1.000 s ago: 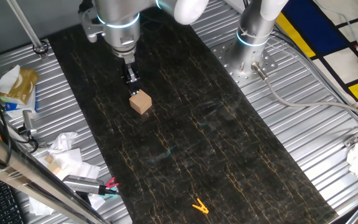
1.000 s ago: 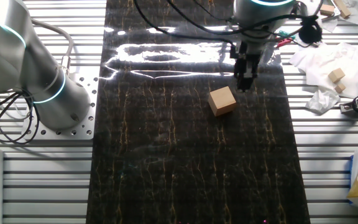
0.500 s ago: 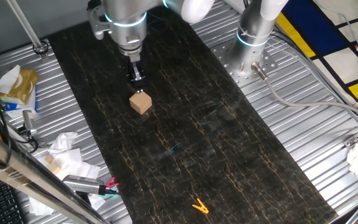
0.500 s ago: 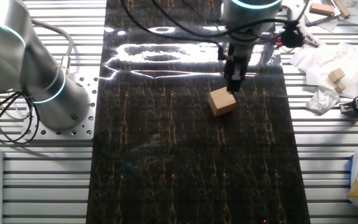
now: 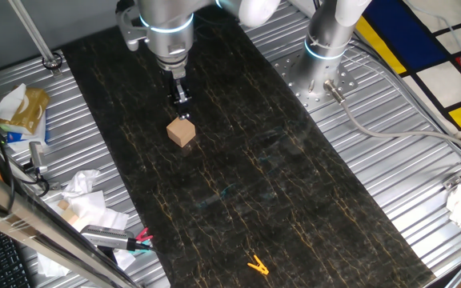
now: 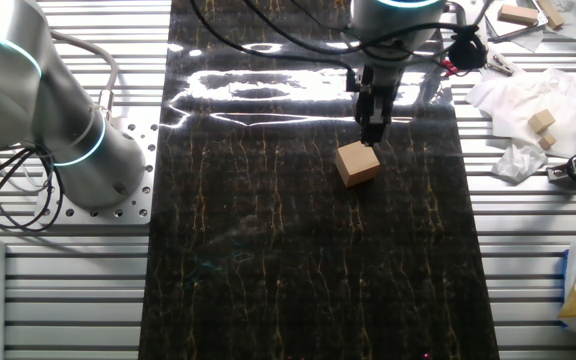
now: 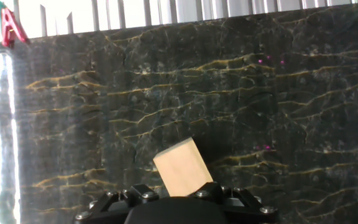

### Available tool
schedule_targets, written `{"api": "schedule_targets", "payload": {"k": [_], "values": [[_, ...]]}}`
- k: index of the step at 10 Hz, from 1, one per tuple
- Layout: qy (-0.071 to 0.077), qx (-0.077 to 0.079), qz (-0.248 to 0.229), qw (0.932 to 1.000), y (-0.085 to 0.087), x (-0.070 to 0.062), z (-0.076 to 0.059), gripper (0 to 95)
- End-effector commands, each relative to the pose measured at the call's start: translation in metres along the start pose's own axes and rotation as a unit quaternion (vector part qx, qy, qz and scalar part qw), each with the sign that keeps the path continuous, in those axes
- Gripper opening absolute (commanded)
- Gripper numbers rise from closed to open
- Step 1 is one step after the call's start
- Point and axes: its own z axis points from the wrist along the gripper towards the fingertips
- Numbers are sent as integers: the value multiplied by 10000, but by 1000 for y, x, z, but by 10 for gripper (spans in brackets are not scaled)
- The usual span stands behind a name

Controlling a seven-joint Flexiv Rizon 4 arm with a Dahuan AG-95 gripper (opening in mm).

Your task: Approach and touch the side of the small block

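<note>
The small block [image 5: 181, 132] is a plain light-brown wooden cube on the dark marbled mat [image 5: 278, 176]. It also shows in the other fixed view [image 6: 357, 163] and low in the hand view [image 7: 182, 167]. My gripper [image 5: 182, 102] points down, its black fingers pressed together as one narrow tool with nothing held. In the other fixed view the gripper [image 6: 371, 135] tip lines up with the block's top far edge. I cannot tell whether it touches. In the hand view only the black gripper body shows, under the block.
A tiny yellow clip [image 5: 256, 265] lies at the mat's near end. Crumpled white paper with pale wood bits [image 6: 528, 125] sits on the ribbed metal table beside the mat. A second arm's base [image 5: 326, 48] stands by the mat's far side.
My gripper has moved sideways, coming into line with the block. The block has not moved.
</note>
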Motion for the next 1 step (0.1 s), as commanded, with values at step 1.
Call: {"api": "schedule_targets", "payload": {"k": [1], "values": [[-17,-13,-85,10000,2,4,0,570]]}}
